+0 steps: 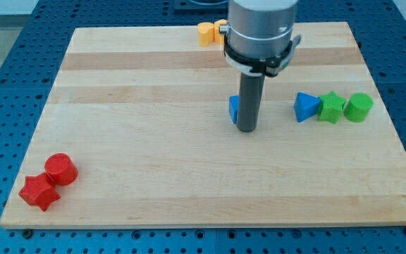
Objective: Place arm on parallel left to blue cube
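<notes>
The blue cube point(234, 109) sits near the middle of the wooden board point(154, 162), mostly hidden behind my dark rod. My tip point(246, 130) rests on the board just right of and slightly below the cube's visible left part, touching or nearly touching it. Only the cube's left edge shows.
A blue triangular block point(304, 107), a green star point(331, 108) and a green cylinder point(359, 106) stand in a row at the right. A red cylinder point(61, 168) and red star point(38, 192) lie at bottom left. An orange block point(208, 32) sits at the top edge.
</notes>
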